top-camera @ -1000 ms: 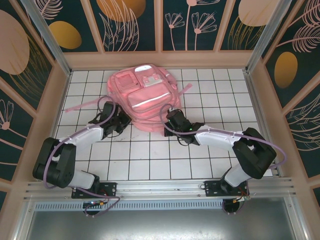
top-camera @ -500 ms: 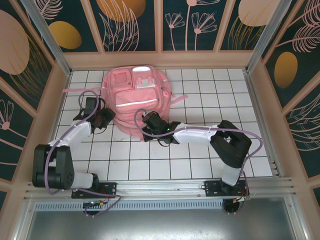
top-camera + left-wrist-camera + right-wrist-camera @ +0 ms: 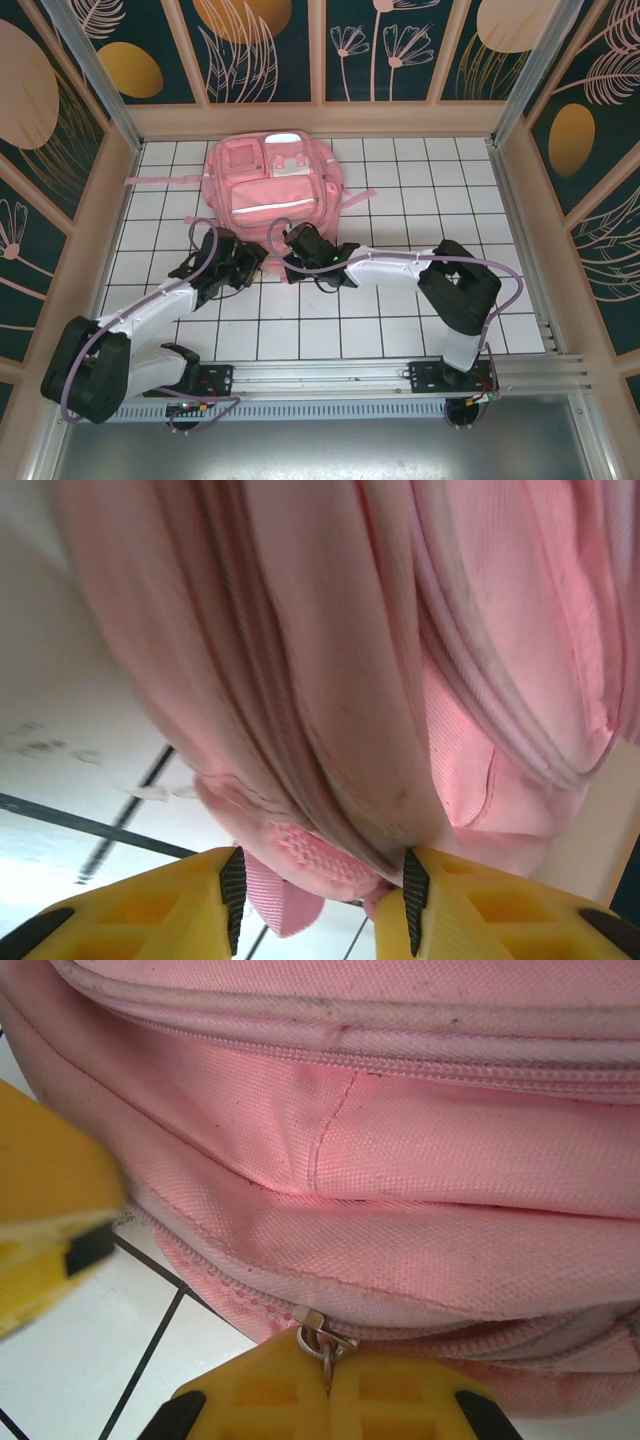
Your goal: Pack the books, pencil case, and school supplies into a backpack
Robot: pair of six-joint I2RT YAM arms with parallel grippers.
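My right gripper (image 3: 325,1365) pinches the zipper pull (image 3: 318,1332) at the near edge of the backpack (image 3: 272,190), my left gripper (image 3: 318,905) stands open around its fabric, toward the bench's near edge, so I judge packing near its close.

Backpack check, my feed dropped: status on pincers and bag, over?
Right pincer shut on zipper pull. Left pincer open around bottom fabric of backpack. Nothing in the way.

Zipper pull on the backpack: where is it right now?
In the right wrist view the zipper pull sits at the backpack bottom edge, pinched in the right gripper.
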